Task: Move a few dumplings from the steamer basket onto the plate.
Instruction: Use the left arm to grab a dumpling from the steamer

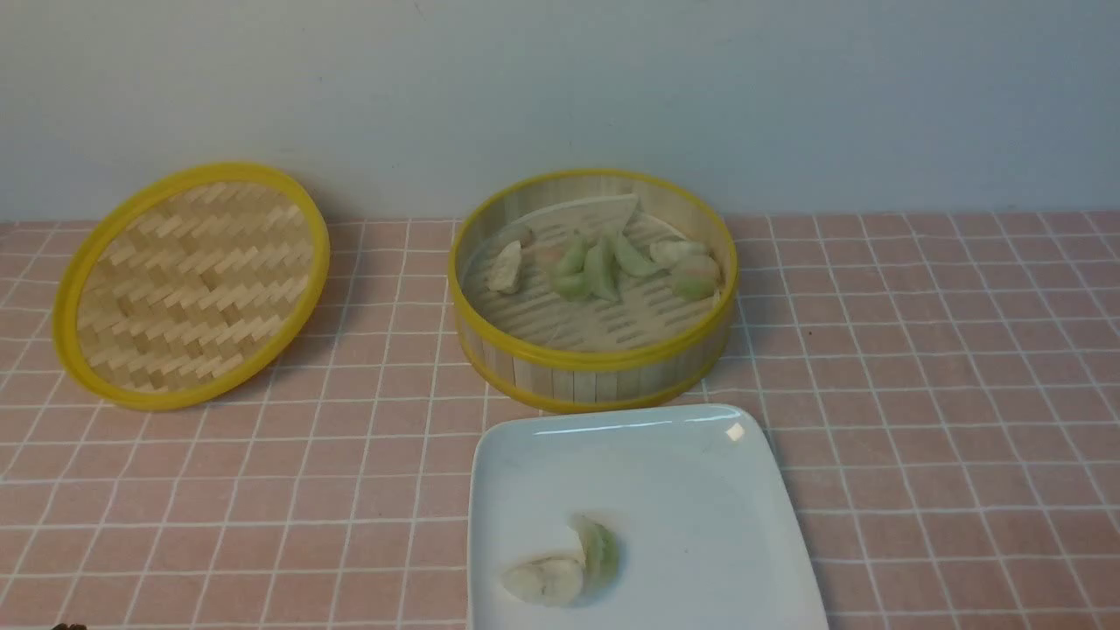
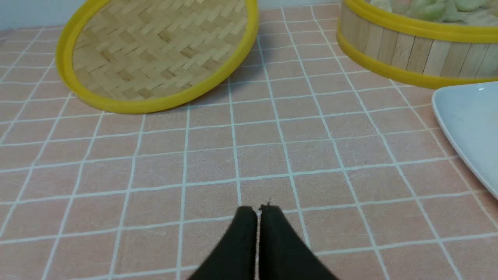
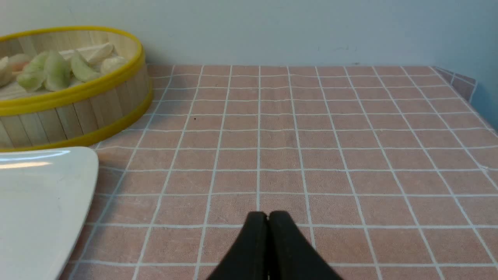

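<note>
The steamer basket [image 1: 595, 363] stands at the table's middle back and holds several dumplings [image 1: 602, 267], green, cream and pinkish. The white plate [image 1: 682, 464] lies just in front of it with two dumplings [image 1: 569, 564] near its front left. My left gripper [image 2: 258, 210] is shut and empty, low over the cloth, left of the plate [image 2: 470, 124] and basket [image 2: 408, 54]. My right gripper [image 3: 267, 215] is shut and empty, low over the cloth, right of the plate [image 3: 35, 194] and basket [image 3: 74, 112]. Neither arm shows in the front view.
The flat woven lid [image 1: 188, 284] with its yellow rim leans tilted at the back left; it also shows in the left wrist view [image 2: 155, 54]. A pink checked cloth [image 1: 945, 394] covers the table. A pale wall stands close behind. The table's right edge [image 3: 472, 87] shows.
</note>
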You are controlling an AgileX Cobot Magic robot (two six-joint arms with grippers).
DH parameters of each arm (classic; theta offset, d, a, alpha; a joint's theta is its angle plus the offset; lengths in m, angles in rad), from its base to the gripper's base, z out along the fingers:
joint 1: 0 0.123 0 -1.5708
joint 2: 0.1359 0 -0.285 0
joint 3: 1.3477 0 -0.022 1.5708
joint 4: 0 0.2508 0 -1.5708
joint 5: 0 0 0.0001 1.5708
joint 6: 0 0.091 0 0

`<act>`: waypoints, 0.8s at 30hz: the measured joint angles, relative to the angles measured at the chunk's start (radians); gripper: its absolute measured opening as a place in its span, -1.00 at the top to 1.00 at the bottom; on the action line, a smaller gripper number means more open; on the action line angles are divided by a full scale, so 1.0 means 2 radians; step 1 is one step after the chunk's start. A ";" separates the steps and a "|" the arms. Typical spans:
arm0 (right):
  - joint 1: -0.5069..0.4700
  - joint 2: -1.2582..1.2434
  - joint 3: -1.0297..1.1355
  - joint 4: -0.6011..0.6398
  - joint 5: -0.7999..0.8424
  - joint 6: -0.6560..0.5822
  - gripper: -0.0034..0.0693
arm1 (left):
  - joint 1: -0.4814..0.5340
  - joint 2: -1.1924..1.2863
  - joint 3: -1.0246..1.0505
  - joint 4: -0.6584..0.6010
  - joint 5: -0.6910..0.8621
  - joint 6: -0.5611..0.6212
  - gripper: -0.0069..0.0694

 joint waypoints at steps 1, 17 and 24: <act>0.000 0.000 0.000 0.000 0.000 0.000 0.95 | 0.000 0.000 0.000 0.000 0.000 0.000 0.83; 0.000 0.000 0.000 0.000 0.000 0.000 0.95 | 0.000 0.000 0.000 0.000 0.000 0.000 0.83; 0.000 0.000 0.000 0.000 0.000 0.000 0.95 | 0.000 0.000 0.002 -0.014 -0.021 -0.007 0.83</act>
